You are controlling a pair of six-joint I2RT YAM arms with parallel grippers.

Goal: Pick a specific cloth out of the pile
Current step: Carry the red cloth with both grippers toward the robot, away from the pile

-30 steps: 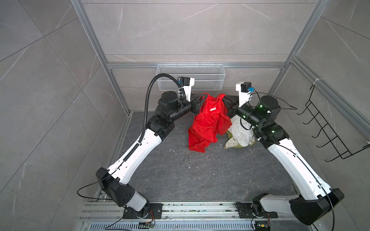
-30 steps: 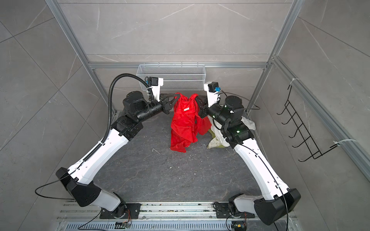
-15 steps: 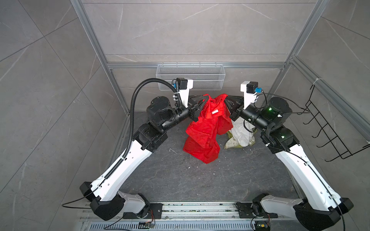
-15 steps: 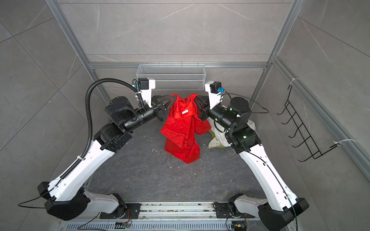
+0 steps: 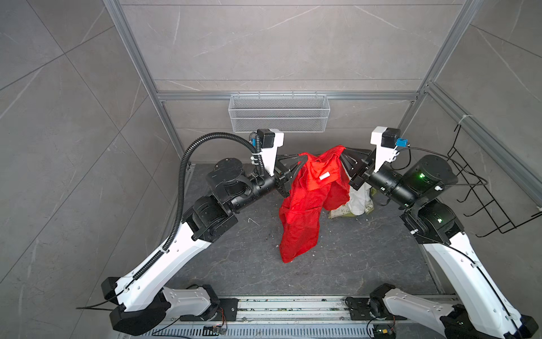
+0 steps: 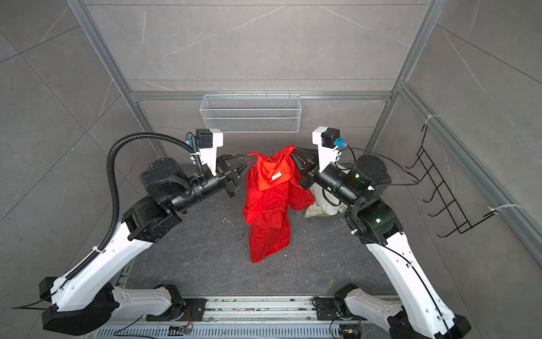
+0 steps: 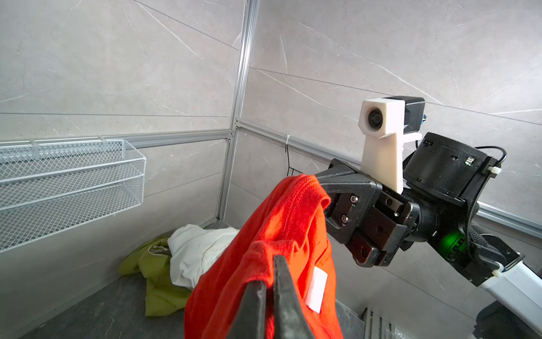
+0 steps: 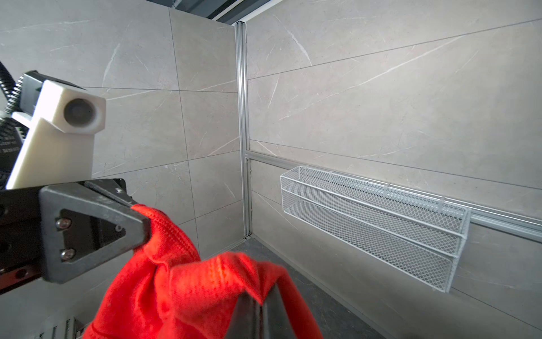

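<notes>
I have the red cloth (image 5: 311, 202) lifted clear of the pile (image 5: 356, 202), stretched between both arms above the dark surface (image 5: 240, 261); my left hand (image 5: 302, 160) is clenched on one top corner, my right hand (image 5: 343, 151) clenched on the other; its white label (image 5: 324, 176) faces up; the lower hem hangs free; the white garment (image 7: 196, 252) and olive-green garment (image 7: 155, 281) lie heaped in the back corner, beneath the right arm.
</notes>
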